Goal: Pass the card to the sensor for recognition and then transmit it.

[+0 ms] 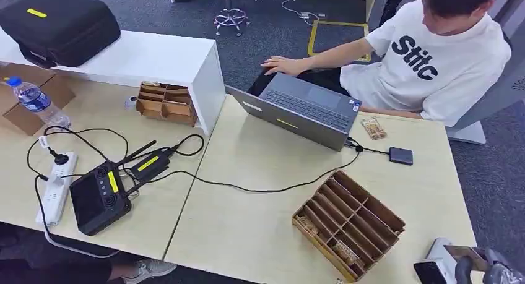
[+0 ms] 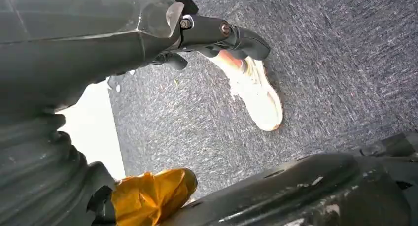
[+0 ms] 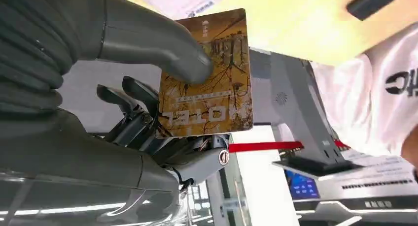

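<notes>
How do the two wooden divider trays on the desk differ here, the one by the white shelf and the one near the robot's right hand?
The tray by the white shelf is smaller and lies square to the desk; the near tray is larger and turned diagonally. The near tray's long slots are mostly bare, with cards in the slots along its near edge; the far tray's contents are too small to tell. Both are brown, slotted wood.

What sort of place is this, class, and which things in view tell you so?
Probably an office or lab workspace: a person works at a laptop on light tables, a power strip with cables lies nearby, and grey carpet covers the floor.
</notes>
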`<action>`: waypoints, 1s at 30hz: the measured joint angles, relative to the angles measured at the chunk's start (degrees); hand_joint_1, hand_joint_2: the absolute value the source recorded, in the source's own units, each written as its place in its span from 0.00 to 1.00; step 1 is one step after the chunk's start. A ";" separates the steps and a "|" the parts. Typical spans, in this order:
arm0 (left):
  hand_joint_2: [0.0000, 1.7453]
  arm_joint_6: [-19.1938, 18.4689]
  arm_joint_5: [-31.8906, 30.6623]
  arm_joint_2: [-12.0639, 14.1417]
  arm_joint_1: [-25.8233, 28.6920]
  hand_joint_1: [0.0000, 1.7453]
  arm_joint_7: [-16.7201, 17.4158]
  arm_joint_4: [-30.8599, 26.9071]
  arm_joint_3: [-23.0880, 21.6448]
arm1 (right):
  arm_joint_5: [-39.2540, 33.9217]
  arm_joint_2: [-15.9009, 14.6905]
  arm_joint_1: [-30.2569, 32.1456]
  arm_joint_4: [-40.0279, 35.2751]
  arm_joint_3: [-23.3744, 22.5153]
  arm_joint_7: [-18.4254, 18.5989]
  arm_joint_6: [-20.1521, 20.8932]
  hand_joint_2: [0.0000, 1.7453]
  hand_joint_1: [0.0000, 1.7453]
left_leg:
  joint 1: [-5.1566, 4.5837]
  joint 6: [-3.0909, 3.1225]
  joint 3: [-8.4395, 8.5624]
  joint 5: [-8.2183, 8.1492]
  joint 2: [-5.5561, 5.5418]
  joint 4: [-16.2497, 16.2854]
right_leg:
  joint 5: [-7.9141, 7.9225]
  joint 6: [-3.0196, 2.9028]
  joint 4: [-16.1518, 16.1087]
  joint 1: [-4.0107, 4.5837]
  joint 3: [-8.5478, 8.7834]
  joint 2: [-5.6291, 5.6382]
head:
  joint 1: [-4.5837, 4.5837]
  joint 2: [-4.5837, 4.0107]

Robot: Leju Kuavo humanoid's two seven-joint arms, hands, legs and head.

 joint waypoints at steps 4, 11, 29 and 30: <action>1.00 -0.92 -2.01 -0.07 0.00 0.00 0.00 -0.59 -0.11 | -1.66 0.48 -2.59 5.32 -2.65 1.09 2.99 1.00 1.00 | 0.02 -0.01 0.00 -0.01 0.01 -0.01 | -0.01 -0.01 0.00 0.02 -0.01 0.01 | 0.02 0.00; 1.00 -2.10 -4.65 -0.07 0.05 0.00 -0.26 -1.31 0.00 | -0.57 0.76 -5.71 15.42 -7.34 0.13 2.86 1.00 1.00 | 0.01 0.00 0.00 0.00 0.01 0.00 | -0.01 0.00 0.00 0.00 0.01 0.00 | 0.00 0.00; 1.00 -1.90 -7.28 -0.09 0.20 0.00 -0.87 -1.33 1.46 | 3.39 0.76 -6.31 16.96 -6.34 2.21 1.66 1.00 1.00 | 0.01 0.00 0.06 0.00 0.02 0.00 | -0.01 0.00 0.00 0.01 0.06 0.01 | 0.02 0.00; 1.00 -1.90 -7.28 -0.09 0.21 0.00 -0.87 -1.33 1.53 | 3.43 0.76 -6.31 16.96 -6.34 2.21 1.66 1.00 1.00 | 0.01 0.00 0.06 0.00 0.02 0.00 | -0.01 0.00 0.00 0.01 0.07 0.01 | 0.02 0.00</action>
